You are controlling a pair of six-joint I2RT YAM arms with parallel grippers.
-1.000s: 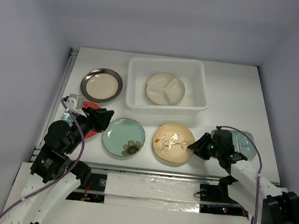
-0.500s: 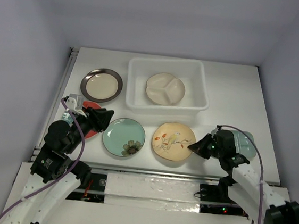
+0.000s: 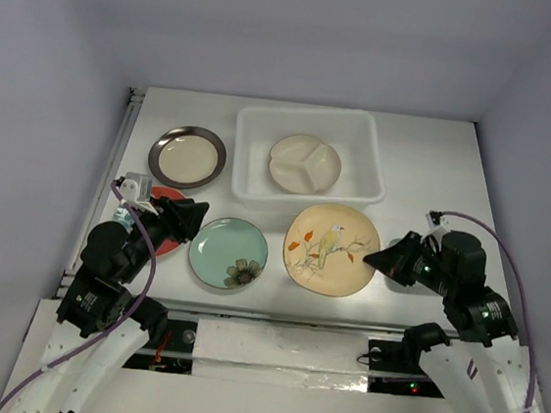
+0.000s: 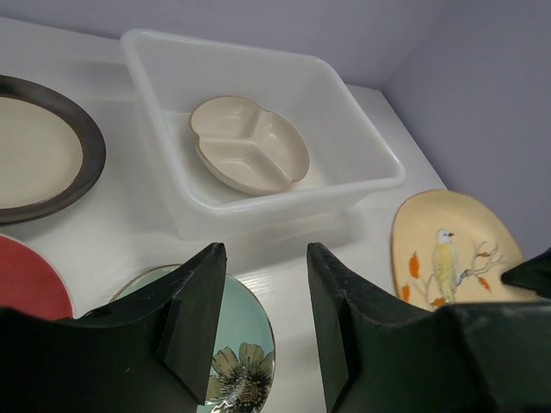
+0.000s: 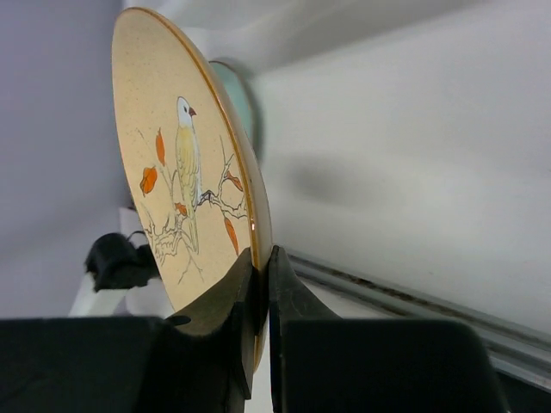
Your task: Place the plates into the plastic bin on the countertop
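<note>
My right gripper (image 3: 372, 259) is shut on the right rim of the tan plate with the bird (image 3: 330, 249) and holds it lifted and tilted above the countertop (image 3: 427, 173), just in front of the plastic bin (image 3: 310, 114). In the right wrist view the jaws (image 5: 261, 255) pinch the rim of the bird plate (image 5: 185, 172). A cream divided plate (image 3: 304, 163) lies inside the bin. My left gripper (image 3: 190, 219) hangs open over the teal flower plate (image 3: 228, 252), nothing between its fingers (image 4: 200, 301). A red plate (image 3: 166, 195) shows partly behind it.
A dark-rimmed cream plate (image 3: 187, 156) lies left of the bin. In the left wrist view the bin (image 4: 258, 86), its divided plate (image 4: 248, 155) and the raised bird plate (image 4: 452, 249) are ahead. Pale lavender walls enclose the countertop.
The right gripper has shut on the bird plate's rim and lifted it off the countertop, tilting it toward the bin. The left arm has stayed put.
</note>
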